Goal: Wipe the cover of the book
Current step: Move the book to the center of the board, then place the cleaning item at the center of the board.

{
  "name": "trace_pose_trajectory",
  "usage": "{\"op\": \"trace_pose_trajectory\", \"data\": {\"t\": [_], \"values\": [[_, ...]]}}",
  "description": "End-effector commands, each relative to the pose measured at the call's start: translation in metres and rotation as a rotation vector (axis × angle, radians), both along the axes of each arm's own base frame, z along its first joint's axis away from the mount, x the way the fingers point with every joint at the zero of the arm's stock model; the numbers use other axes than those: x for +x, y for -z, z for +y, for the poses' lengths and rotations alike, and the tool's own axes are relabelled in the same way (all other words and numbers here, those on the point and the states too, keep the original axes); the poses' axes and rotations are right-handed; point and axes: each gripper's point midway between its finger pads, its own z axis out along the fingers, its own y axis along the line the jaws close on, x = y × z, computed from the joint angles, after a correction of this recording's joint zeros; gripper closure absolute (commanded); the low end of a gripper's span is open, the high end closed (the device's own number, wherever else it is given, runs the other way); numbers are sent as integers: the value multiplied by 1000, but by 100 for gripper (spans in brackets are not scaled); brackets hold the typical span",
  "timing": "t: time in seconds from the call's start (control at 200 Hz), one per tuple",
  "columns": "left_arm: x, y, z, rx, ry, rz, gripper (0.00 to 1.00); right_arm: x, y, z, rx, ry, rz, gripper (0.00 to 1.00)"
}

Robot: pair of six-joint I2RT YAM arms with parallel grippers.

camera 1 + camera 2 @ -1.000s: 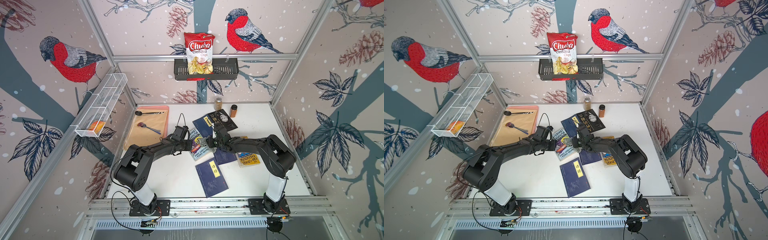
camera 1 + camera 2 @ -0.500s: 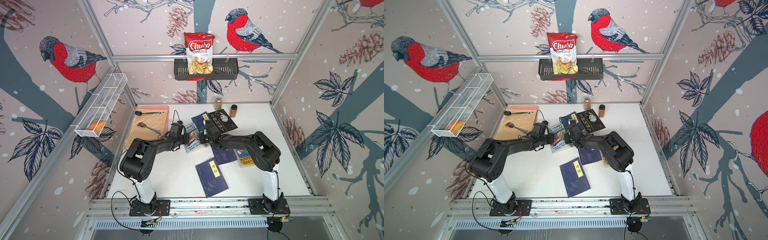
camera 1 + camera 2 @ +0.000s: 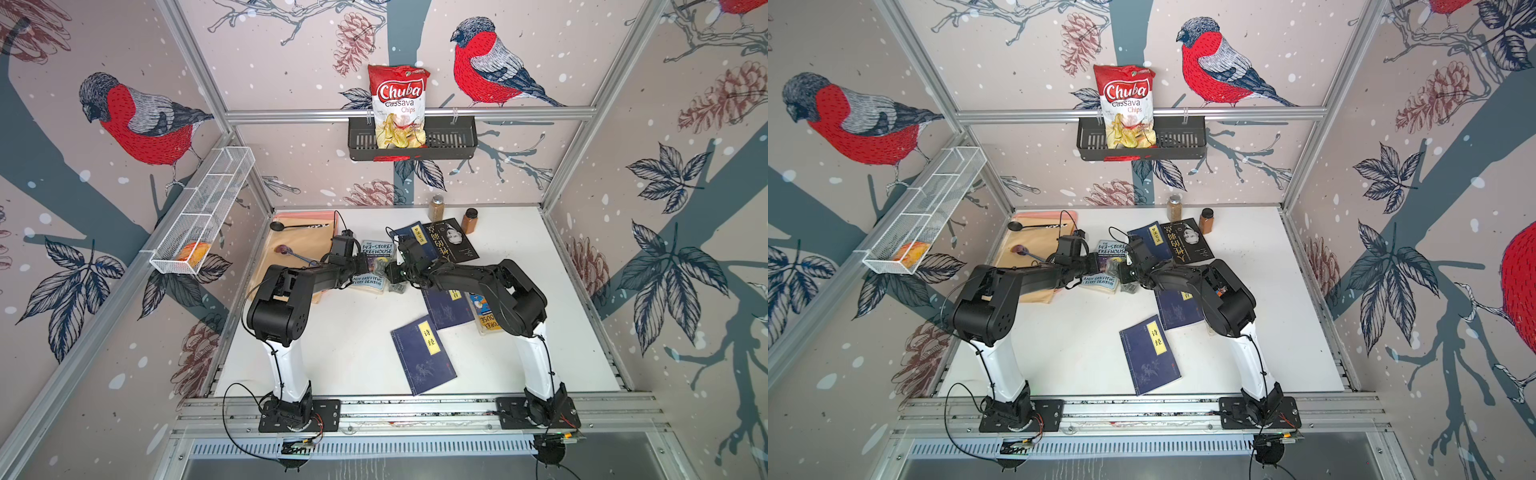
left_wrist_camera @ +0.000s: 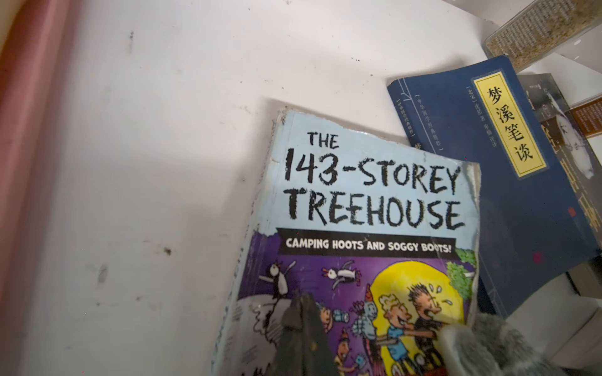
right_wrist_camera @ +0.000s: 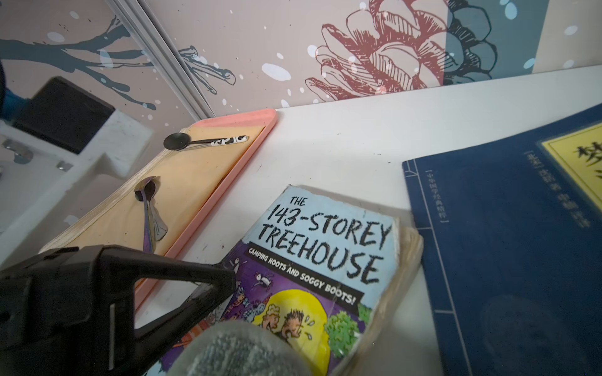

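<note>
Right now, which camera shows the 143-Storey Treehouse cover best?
The left wrist view: the 143-Storey Treehouse cover fills it nearly head-on, title sharp. The right wrist view shows it slanted, the grey cloth masking its lower part. In both top views it is small and partly hidden.

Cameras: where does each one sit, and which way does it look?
Both top views: high at the front, looking down toward the back wall; both arms show, left gripper and right gripper at the Treehouse book.
Left wrist: on the left arm, facing the book's title; its shut gripper tips show.
Right wrist: on the right arm, looking across the book toward the tray; the grey cloth it holds and the left gripper show.
Shared: both wrist views see the book cover and grey cloth.
</note>
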Motion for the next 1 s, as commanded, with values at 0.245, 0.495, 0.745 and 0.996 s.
{"op": "trace_pose_trajectory", "data": {"t": [0.245,0.495,0.745,0.996], "values": [[-48,18,19,108,-7,175,98,-3,0,0,-17,-63,-2,70],[-47,-12,-6,170,67,97,65,9,-51,-79,-45,85,-95,53],[-53,-40,-40,125,135,33,54,16,-50,-124,-52,160,-73,53],[-88,-47,-35,95,132,23,34,6,-47,-70,-14,45,-52,52]]}}
